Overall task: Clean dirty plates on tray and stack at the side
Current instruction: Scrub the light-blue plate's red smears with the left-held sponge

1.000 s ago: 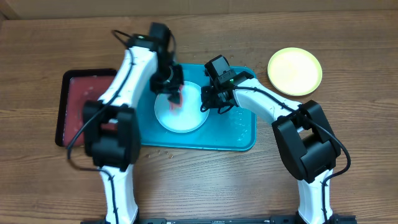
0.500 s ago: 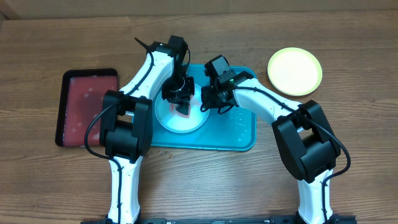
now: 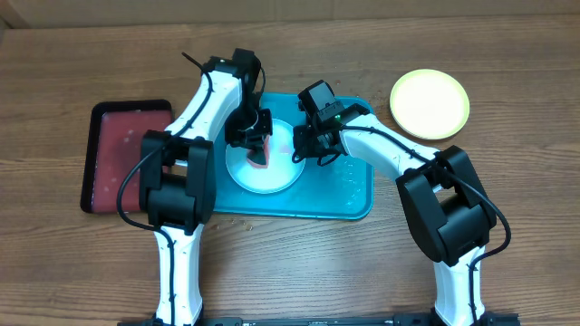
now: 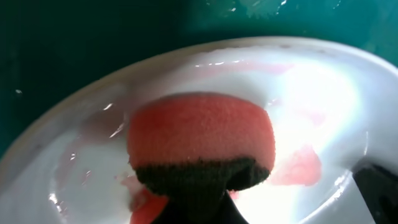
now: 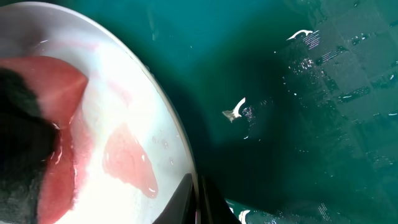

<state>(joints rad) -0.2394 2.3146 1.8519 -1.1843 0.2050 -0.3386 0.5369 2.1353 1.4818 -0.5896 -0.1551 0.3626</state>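
1. Overhead: the blue tray [image 3: 349,195] lies mid-table [image 3: 362,272], with the white plate [image 3: 249,172] on its left half.
2. The left gripper [image 3: 256,143] is over the plate's upper middle, fingers clamped together on a red sponge [image 3: 263,156] that is pressed to the plate face.
3. The right gripper [image 3: 302,149] is at the plate's right rim, fingers together.
4. A yellow-green plate [image 3: 430,103] lies alone on the table, off the tray's upper right corner, close beside the right arm.
5. A dark red tray [image 3: 122,149] lies just beside the blue tray's left end.
6. Left wrist: the sponge [image 4: 202,130], red on top with a dark scouring layer below, sits squeezed in the left gripper [image 4: 193,202] and rests on the white plate [image 4: 311,87].
7. A pinkish-red smear [image 4: 298,167] shows on the wet plate beside the sponge; blue tray [image 4: 74,43] behind.
8. A dark shape at the lower right rim is possibly the other gripper; too cropped to be sure.
9. Right wrist: the right gripper [image 5: 198,202] is closed on the white plate's rim [image 5: 112,106]; the pinch sits at the frame edge.
10. A red film [image 5: 127,158] lies on the plate; the sponge [image 5: 43,81] is at far left, and the wet tray [image 5: 323,124] is on the right.
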